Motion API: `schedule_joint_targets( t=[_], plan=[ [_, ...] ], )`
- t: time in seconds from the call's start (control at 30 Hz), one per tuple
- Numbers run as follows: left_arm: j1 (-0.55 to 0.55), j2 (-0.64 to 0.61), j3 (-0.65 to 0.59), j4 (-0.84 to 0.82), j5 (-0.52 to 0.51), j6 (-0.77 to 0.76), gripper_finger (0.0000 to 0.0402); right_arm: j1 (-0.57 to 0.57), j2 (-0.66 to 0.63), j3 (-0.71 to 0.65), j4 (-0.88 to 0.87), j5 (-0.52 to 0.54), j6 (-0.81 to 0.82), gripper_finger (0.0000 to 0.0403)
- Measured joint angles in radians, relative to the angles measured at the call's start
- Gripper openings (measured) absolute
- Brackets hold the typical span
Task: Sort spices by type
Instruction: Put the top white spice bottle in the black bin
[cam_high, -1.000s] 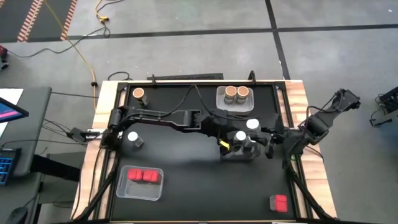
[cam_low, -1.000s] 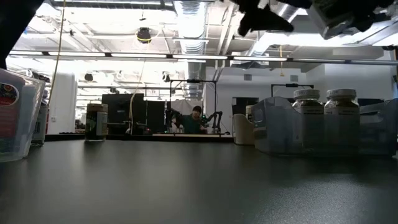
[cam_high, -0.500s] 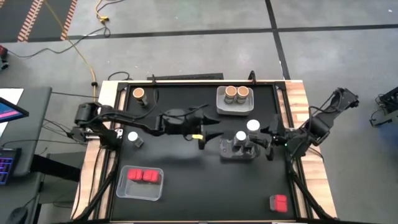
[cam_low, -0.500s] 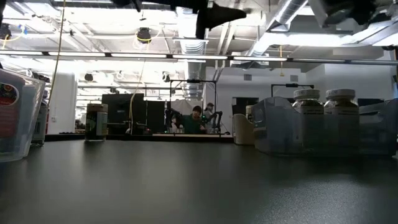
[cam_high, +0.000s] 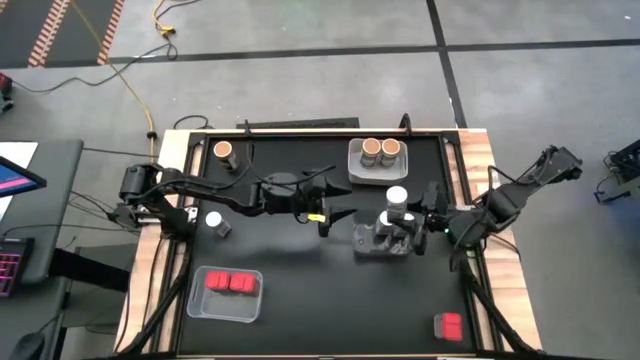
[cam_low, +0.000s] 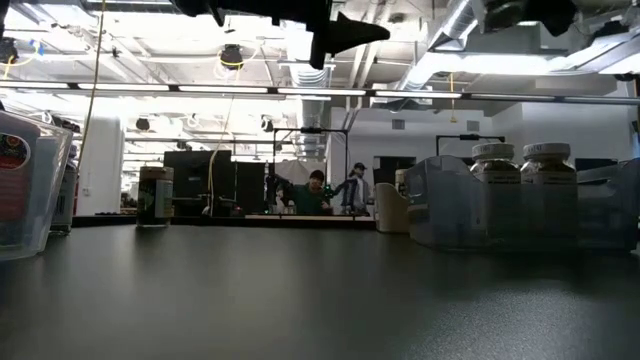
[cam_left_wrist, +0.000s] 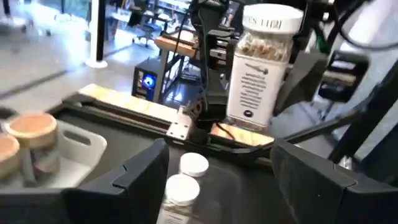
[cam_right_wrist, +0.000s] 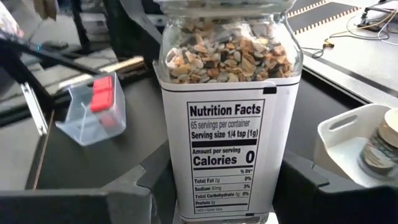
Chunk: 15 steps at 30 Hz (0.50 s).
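Observation:
My right gripper (cam_high: 412, 218) is shut on a white-lidded jar (cam_high: 397, 196), which it holds above the clear tray (cam_high: 368, 243); the jar's label fills the right wrist view (cam_right_wrist: 225, 149). Two more white-lidded jars (cam_left_wrist: 186, 177) stand in that tray. My left gripper (cam_high: 335, 213) hangs open to the left of the tray, touching nothing. Two cork-topped jars (cam_high: 380, 149) stand in a white tray. Two red boxes (cam_high: 229, 283) lie in a clear tray near the left. My right gripper pinches the white-lidded jar by its lower body (cam_right_wrist: 180, 186), one finger (cam_right_wrist: 152, 180) on each side. The fingers come about level from the table's right. The jar stands upright, lifted clear above the tray (cam_left_wrist: 266, 62).
A lone cork-topped jar (cam_high: 223, 150) stands at the far left. A white-lidded jar (cam_high: 213, 220) sits near the left arm's base. A single red box (cam_high: 448, 325) lies at the near right. Bare black table lies between the two clear trays. People show in the room behind (cam_low: 350, 190).
My left gripper has drawn back from the clear tray toward the table's left and now hangs open. My right gripper, with its jar, has shifted a little toward the left, over the tray.

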<state>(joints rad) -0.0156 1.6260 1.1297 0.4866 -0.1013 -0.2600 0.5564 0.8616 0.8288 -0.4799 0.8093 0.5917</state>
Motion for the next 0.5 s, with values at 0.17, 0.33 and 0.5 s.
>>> schedule_joint_targets(
  t=[0.17, 0.33, 0.5],
  plan=[
    [0.012, 0.0, 0.0, 0.023, 0.096, 0.117, 0.027, -0.046, 0.076, 0.0, 0.121, -0.043, -0.018, 0.022],
    [0.012, 0.011, 0.0, 0.109, 0.181, 0.196, 0.027, -0.091, 0.148, 0.0, 0.232, -0.083, -0.071, 0.022],
    [0.012, 0.011, 0.0, 0.108, 0.202, 0.135, 0.027, -0.113, 0.174, 0.0, 0.336, -0.114, -0.161, 0.022]
  ],
)
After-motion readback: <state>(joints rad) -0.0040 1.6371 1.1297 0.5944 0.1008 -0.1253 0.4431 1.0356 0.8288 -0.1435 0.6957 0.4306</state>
